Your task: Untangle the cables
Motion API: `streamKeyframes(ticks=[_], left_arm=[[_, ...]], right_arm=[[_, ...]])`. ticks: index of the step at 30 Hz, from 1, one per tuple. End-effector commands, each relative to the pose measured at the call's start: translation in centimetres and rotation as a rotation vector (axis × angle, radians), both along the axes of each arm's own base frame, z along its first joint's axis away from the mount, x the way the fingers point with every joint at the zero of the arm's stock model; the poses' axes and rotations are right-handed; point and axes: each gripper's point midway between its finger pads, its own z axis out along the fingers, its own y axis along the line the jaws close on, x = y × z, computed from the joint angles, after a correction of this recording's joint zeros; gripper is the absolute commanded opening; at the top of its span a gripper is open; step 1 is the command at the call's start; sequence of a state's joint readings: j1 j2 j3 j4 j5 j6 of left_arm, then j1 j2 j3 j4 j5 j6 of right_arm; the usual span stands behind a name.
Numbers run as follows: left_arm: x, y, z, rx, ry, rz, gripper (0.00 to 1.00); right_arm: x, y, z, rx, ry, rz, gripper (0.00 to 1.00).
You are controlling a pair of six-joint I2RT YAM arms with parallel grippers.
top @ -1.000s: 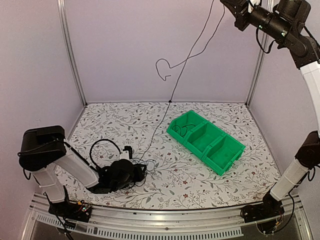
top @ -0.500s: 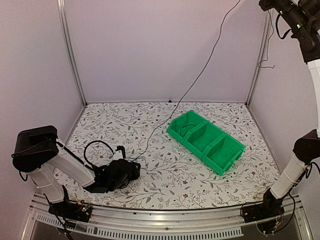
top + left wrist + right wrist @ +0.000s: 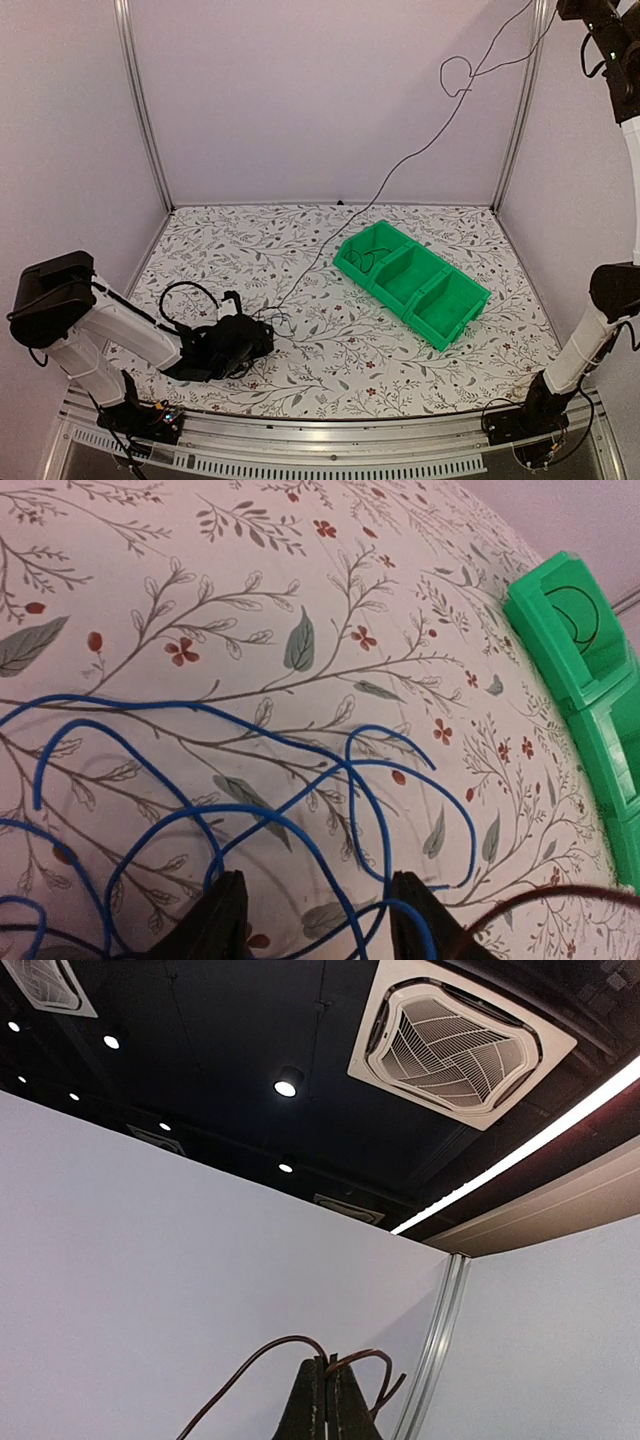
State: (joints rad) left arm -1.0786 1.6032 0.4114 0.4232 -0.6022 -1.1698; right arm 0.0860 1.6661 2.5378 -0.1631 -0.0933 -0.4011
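Note:
The cables lie as a small tangle (image 3: 276, 322) on the table just right of my left gripper (image 3: 250, 340). In the left wrist view they are thin blue loops (image 3: 330, 780) on the cloth. My left gripper (image 3: 316, 905) is open, fingers (image 3: 226, 915) low over the table, with blue strands running between them. One thin cable (image 3: 400, 165) rises from the tangle to the upper right, with a small loop (image 3: 455, 75) hanging in the air. My right gripper (image 3: 327, 1385), raised high and pointing at the ceiling, is shut on this brown cable (image 3: 250, 1365); its short end curls to the right.
A green three-compartment bin (image 3: 455, 315) stands right of centre, with a thin dark cable (image 3: 365, 260) in its far-left compartment; it also shows in the left wrist view (image 3: 590, 690). The right arm (image 3: 612, 45) reaches out of the top corner. Walls enclose the table.
My right arm has swung further up and right, leaving the cable in a slack curve and carrying its hanging loop from centre to upper right. My left arm has shifted slightly left, still low by the tangle.

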Motion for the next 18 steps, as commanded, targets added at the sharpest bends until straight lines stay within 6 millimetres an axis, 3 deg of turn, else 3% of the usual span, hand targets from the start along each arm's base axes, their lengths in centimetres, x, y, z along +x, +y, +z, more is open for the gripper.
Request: streamKeyframes(ticks=[1, 7, 13, 18], left_arm=[[-1.7, 5.2, -2.1, 0.113, 0.096, 0.108, 0.51], [-1.9, 6.3, -1.1, 0.118, 0.063, 0.115, 0.52], [-1.1, 3.4, 0.5, 0.136, -0.004, -0.018, 0.54], [-0.7, 1.6, 1.0, 0.205, -0.016, -0.072, 0.57]], right_arm=[[-0.7, -1.4, 1.2, 0.073, -0.057, 0.006, 0.00], [2.4, 0.1, -1.6, 0.031, 0.045, 0.080, 0.00], [6.7, 2.9, -7.3, -0.035, 0.215, 0.214, 0.00], [8.2, 3.4, -9.4, -0.051, 0.267, 0.237, 0.00]])
